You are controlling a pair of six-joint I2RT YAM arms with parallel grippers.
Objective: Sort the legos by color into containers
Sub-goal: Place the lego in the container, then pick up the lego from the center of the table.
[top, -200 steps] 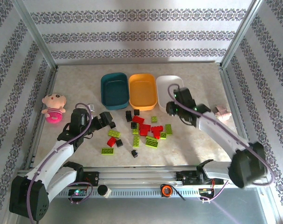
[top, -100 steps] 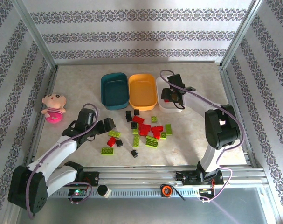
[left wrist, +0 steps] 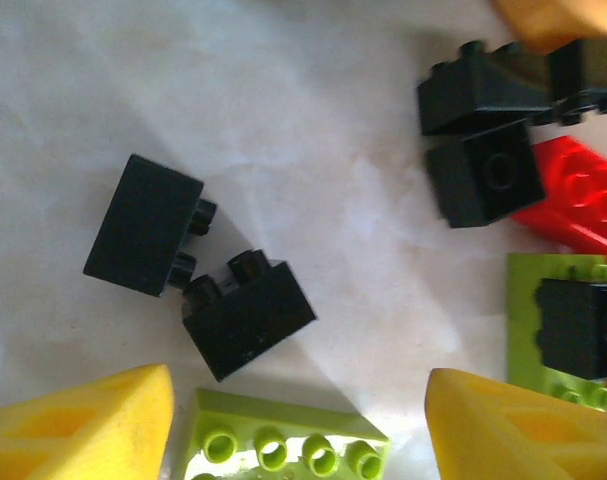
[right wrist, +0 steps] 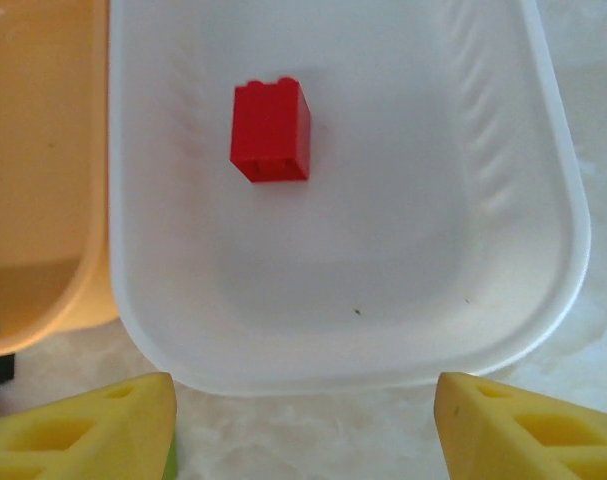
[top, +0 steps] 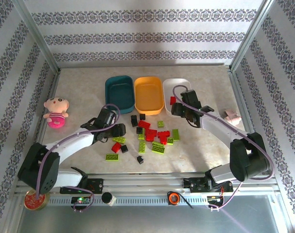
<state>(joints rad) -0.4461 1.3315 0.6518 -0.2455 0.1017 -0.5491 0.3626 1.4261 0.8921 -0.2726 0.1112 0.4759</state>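
**Top view, read from near to far.** Your left gripper (top: 119, 130) sits low at the 9 o'clock edge of the loose legos (top: 149, 135). These lie scattered in black, lime and red on the table (top: 210, 145), between the two arms.

**Left wrist view.** The pads (left wrist: 78, 425) stand spread and pinch nothing.
- A lime brick (left wrist: 283, 450) lies between them, studs up, long axis 9–3.
- Beyond it, two more bricks lie on their sides, just beside each other.
- The nearer black brick (left wrist: 248, 315) points its studs to 11 o'clock, long axis 8–2.
- The farther black brick (left wrist: 143, 238) points its studs to 4 o'clock, long axis 1–7.

**Top view, farther on.** Your right gripper (top: 178, 109) hovers at 2 o'clock from the pile, over the near end of the white tub (top: 179, 83).

**Right wrist view.** The fingers (right wrist: 83, 430) are spread wide and hold nothing.

**Containers.** Three tubs stand rim to rim at 12 o'clock from the pile, each with its long axis 12–6.
- The teal tub (top: 119, 94) is on the left.
- The orange tub (top: 148, 94) is in the middle.
- The white tub is on the right and holds one red brick (right wrist: 271, 130).
- That brick lies on its side on the tub floor, left of centre, studs to 12 o'clock, long axis 12–6.
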